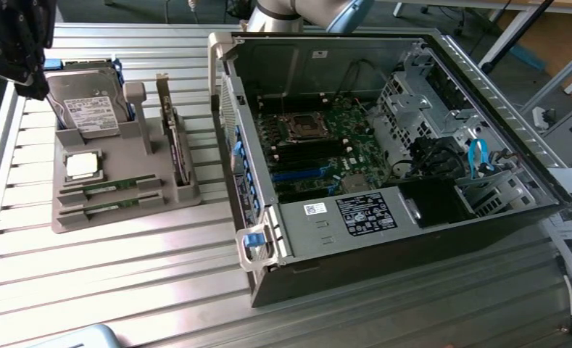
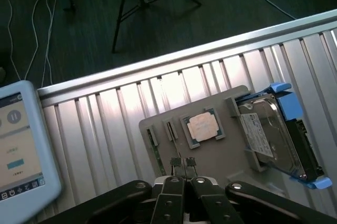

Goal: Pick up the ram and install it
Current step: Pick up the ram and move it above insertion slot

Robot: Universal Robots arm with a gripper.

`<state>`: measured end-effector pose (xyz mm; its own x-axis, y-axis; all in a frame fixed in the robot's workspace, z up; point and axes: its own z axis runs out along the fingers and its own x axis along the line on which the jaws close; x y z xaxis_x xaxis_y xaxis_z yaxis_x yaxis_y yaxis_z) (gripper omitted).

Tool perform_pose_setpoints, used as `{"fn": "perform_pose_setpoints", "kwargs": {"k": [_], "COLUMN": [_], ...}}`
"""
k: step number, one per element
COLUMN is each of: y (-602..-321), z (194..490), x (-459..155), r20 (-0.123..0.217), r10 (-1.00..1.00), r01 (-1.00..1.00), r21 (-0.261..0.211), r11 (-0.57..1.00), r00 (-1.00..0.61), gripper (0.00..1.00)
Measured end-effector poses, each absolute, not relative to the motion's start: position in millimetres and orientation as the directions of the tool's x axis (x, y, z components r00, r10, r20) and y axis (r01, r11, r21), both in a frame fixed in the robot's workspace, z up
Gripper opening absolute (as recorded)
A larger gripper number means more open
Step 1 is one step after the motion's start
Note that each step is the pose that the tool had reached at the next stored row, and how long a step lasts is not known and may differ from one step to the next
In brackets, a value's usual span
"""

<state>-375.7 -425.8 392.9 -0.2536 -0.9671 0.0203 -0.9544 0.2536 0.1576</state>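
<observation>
Two ram sticks [image 1: 109, 189] [image 1: 108, 209] lie side by side in the front slots of a grey holder tray [image 1: 121, 163] at the exterior view's left. In the wrist view they show edge-on as narrow green strips [image 2: 154, 147] [image 2: 169, 129] beside the square silver processor [image 2: 202, 127]. My gripper [image 2: 182, 167] hangs above the tray, shut, with nothing between its fingers. In the exterior view the gripper [image 1: 30, 76] is a dark shape at the far upper left, above the tray's back corner. The open computer case [image 1: 363, 130] lies to the exterior view's right with its motherboard [image 1: 329, 145] exposed.
The tray also holds a hard drive [image 1: 90, 105] in a blue bracket, the processor [image 1: 83, 165] and an upright expansion card [image 1: 175, 138]. A tablet [image 2: 16, 145] lies on the slatted metal table [image 1: 121, 275]. Cables and a tripod stand on the floor past the table's edge [image 2: 174, 55].
</observation>
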Motion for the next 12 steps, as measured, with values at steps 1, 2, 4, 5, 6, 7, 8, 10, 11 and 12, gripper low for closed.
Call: {"fn": "perform_pose_setpoints", "kwargs": {"k": [1, 2, 4, 5, 6, 7, 8, 10, 11, 12], "y": [-425.8, -425.8, -425.8, -425.8, -425.8, -425.8, -425.8, -425.7, -425.7, -425.7], "z": [392.9, 392.9, 393.0, 393.0, 393.0, 392.9, 393.0, 393.0, 393.0, 392.9], "x": [-375.6, -375.7, -375.7, -375.7, -375.7, -375.7, -375.7, -375.8, -375.8, -375.8], "r20": [0.02, 0.02, 0.021, 0.021, 0.02, 0.021, 0.021, 0.021, 0.021, 0.021], "r10": [-0.969, -0.971, -0.975, -0.976, -0.976, -0.976, -0.976, -0.976, -0.976, -0.976], "r01": [-0.956, -0.958, -0.962, -0.963, -0.963, -0.963, -0.963, -0.963, -0.963, -0.963], "r21": [0.158, 0.158, 0.159, 0.159, 0.159, 0.159, 0.159, 0.159, 0.159, 0.159], "r11": [0.246, 0.238, 0.22, 0.218, 0.217, 0.217, 0.217, 0.217, 0.217, 0.217], "r00": [-0.246, -0.238, -0.22, -0.217, -0.216, -0.216, -0.216, -0.216, -0.216, -0.216], "gripper": [0.11, 0.11, 0.11, 0.11, 0.11, 0.11, 0.11, 0.11, 0.11, 0.11]}}
